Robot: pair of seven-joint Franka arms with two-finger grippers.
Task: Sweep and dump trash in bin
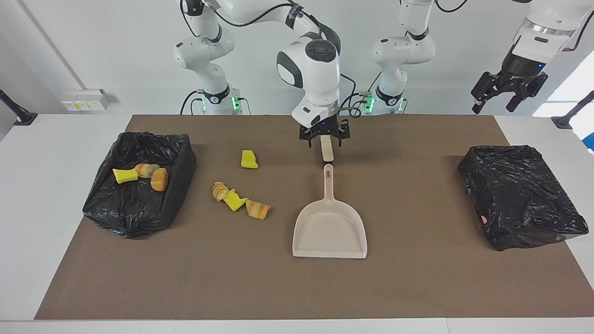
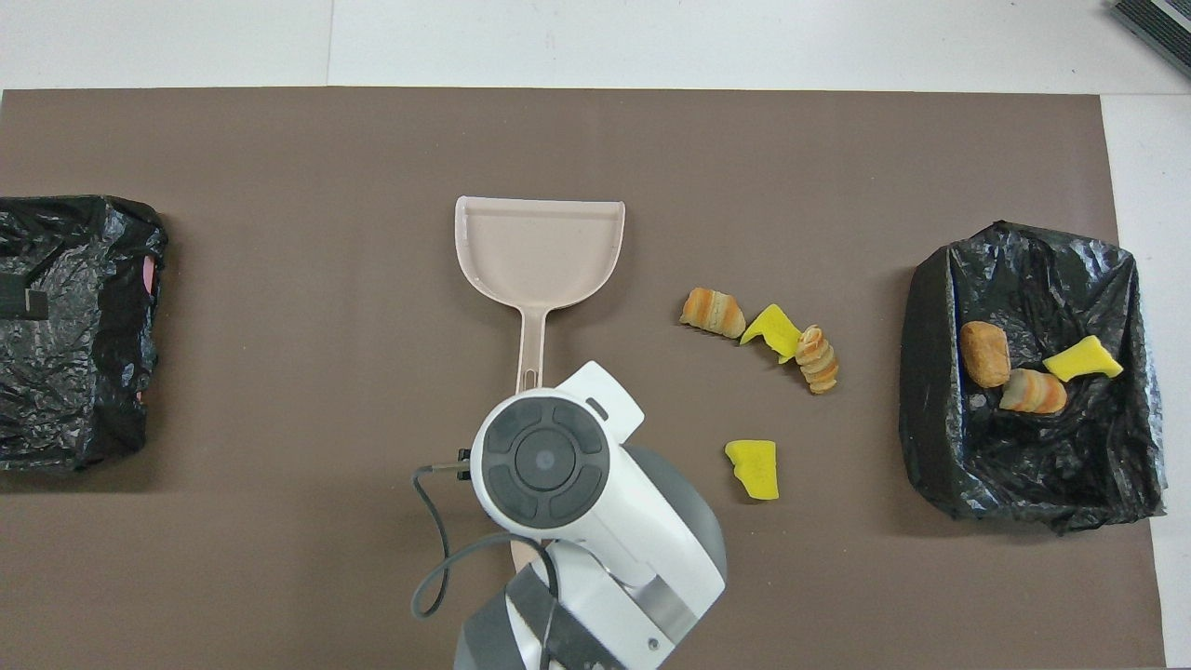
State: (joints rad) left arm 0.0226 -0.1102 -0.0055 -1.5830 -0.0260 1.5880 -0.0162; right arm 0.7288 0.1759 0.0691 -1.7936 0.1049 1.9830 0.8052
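While raised over the upper middle of the brown mat in the facing view: right hand released, fingers spread, grasping nothing. Just below it, a short beige stick, in line with the dustpan's handle; cannot tell whether lying on the surface or hanging.

Beige dustpan flat at mid-frame, handle pointing up the frame toward the robots, handle tip just short of the stick, clear of the hand.

Trash in two groups. On the mat, above and beside the dustpan toward the right arm's end: one yellow wedge alone; lower in the frame, a touching row of a bread piece, a yellow wedge and a bread piece. Inside the open bag-lined bin at the right arm's end: a yellow wedge and two bread pieces.

Second black-bagged bin at the left arm's end.

Left hand waiting high in the top corner at that end, fingers apart, grasping nothing.
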